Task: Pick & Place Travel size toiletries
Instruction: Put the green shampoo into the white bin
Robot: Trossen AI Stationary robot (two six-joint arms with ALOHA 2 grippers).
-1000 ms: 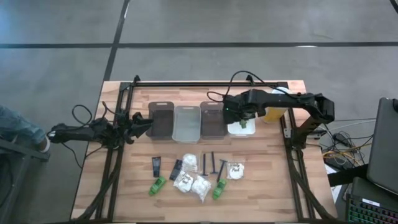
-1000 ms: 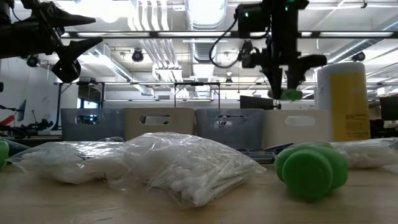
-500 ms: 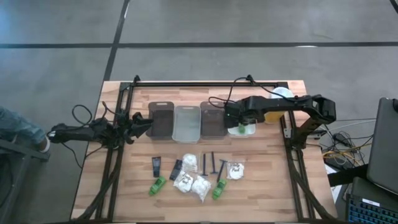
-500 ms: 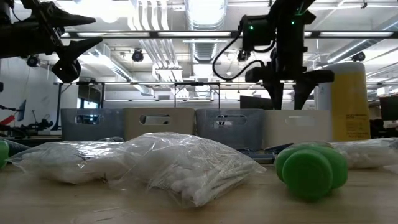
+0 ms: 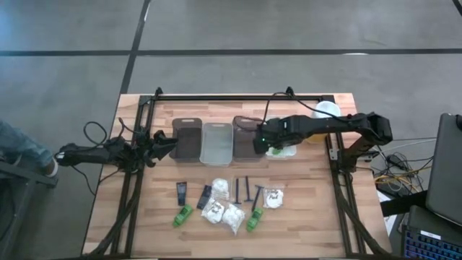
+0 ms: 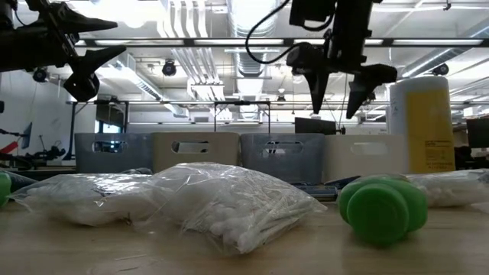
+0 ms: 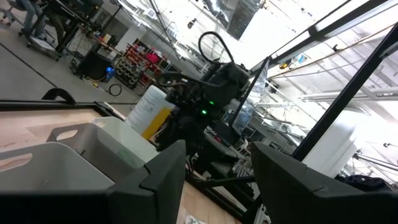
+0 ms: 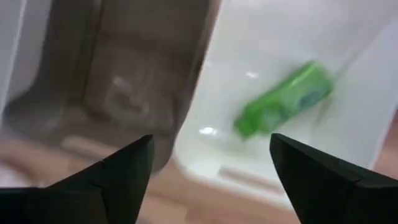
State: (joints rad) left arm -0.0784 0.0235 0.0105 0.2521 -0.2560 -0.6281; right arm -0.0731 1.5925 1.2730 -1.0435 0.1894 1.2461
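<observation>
My right gripper is open and empty, above the edge between the white bin and the dark bin beside it; it also shows in the low view. A bright green bottle lies on its side on the white bin's floor. My left gripper is open and empty, waiting at the leftmost bin. On the table in front lie two green bottles, two black tubes, thin blue sticks and white wrapped packets.
Four bins stand in a row across the table's middle: dark, clear, dark, white. A large yellow canister with a white lid stands to the right of the white bin. Metal frames run along the left and right edges.
My right gripper held a green bottle above the white bin, went down into it, opened and let go. It has since risen and shifted a little toward the table's left. The bottle now lies in the white bin.
</observation>
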